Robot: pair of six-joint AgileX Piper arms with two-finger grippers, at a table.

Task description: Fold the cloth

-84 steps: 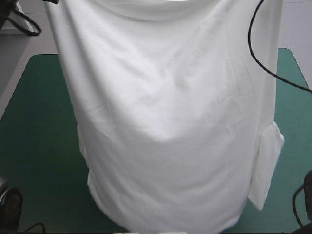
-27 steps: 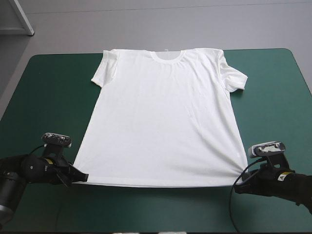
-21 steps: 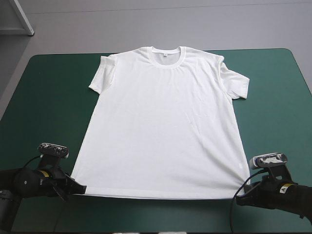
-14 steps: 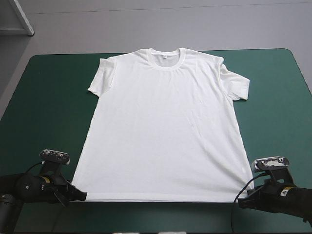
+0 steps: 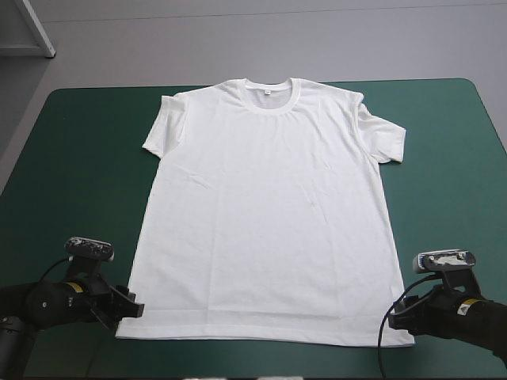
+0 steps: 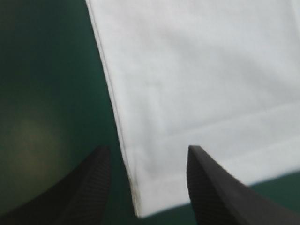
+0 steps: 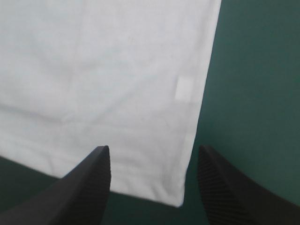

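The white T-shirt lies spread flat on the teal-green cover, collar toward the far edge and hem toward the front. My left gripper rests low at the hem's left corner, my right gripper at the hem's right corner. In the left wrist view the left gripper stands open, with the T-shirt corner lying loose between its fingers. The right gripper is open too, the other corner of the T-shirt flat between and ahead of its fingers.
Bare teal-green cover runs along both sides of the T-shirt and in a narrow strip by the front edge. A small white label shows near the shirt's right side seam.
Both grippers held the hem corners and drew the shirt toward the front edge. They have now opened, and the hem has dropped flat onto the table.
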